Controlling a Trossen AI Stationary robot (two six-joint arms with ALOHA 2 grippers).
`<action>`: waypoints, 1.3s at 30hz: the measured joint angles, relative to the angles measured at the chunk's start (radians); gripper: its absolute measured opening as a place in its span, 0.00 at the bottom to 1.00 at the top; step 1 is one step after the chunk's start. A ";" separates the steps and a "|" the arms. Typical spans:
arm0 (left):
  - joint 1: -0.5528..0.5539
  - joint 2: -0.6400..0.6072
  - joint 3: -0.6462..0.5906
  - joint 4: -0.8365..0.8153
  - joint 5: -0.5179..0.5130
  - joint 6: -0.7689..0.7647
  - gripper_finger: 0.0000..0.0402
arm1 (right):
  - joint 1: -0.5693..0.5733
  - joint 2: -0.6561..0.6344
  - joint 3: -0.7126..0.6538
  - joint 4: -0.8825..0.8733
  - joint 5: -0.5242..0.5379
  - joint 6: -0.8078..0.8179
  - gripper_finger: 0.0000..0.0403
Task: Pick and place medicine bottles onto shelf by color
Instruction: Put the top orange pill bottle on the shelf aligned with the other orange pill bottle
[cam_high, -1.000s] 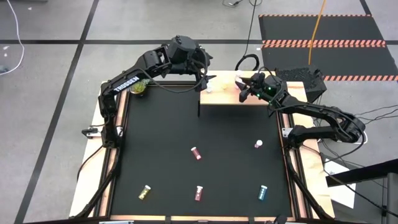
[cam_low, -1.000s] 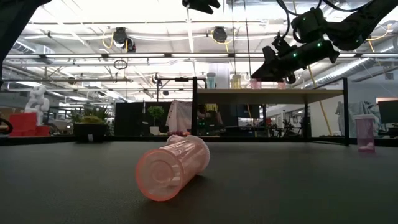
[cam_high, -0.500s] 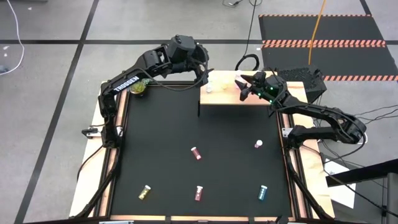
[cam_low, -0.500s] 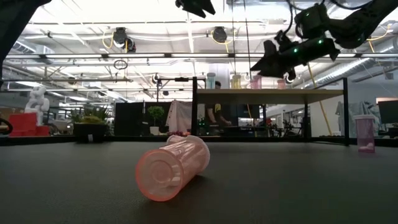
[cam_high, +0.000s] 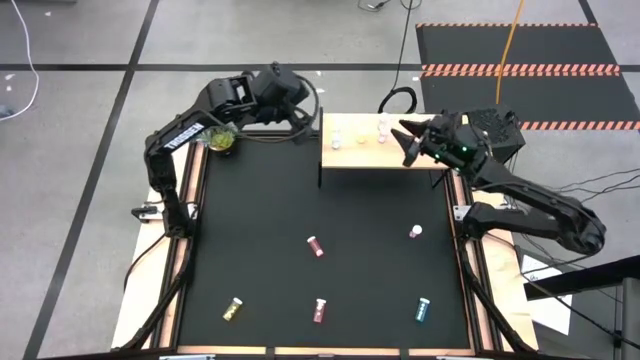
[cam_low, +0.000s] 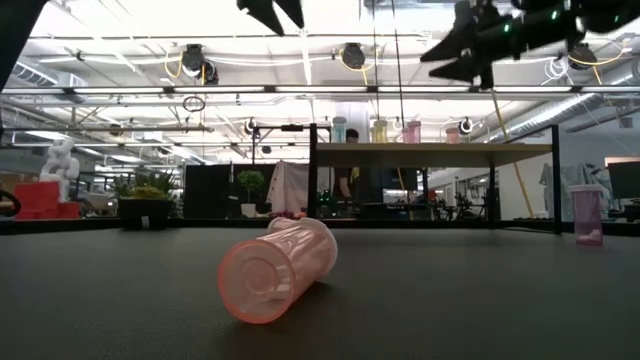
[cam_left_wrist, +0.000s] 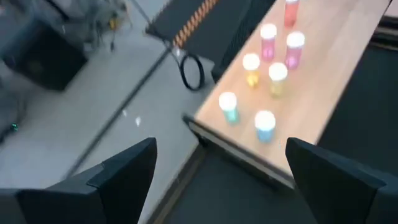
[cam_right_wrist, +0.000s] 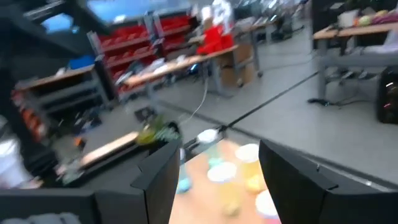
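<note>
The pale wood shelf stands at the table's far edge. Several white-capped bottles stand upright on it: teal, yellow and pink. On the black table lie a dark red bottle, a yellow one, a pink one and a teal one. Another pink one stands upright. My left gripper hangs open, left of the shelf and above it. My right gripper is open above the shelf's right part.
A small green potted plant sits at the table's far left corner under the left arm. Wooden rails border the table's sides. In the low view a pink bottle lies close to the camera, its bottom facing it.
My left gripper has drawn back from over the shelf's left end toward the table's left edge. My right gripper has risen from just above the shelf top and pulled slightly toward the right edge. The bottles have stayed where they were.
</note>
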 joint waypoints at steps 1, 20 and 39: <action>-0.003 -0.007 0.000 -0.025 0.000 -0.024 0.89 | 0.023 -0.010 0.026 -0.056 0.000 -0.006 0.53; -0.206 -0.203 -0.008 -0.153 -0.065 -0.545 0.89 | 0.611 0.118 0.689 -0.739 0.417 -0.010 0.49; -0.311 -0.197 -0.626 -0.106 0.107 -0.918 0.89 | 0.797 0.562 0.702 -0.946 0.287 0.474 0.49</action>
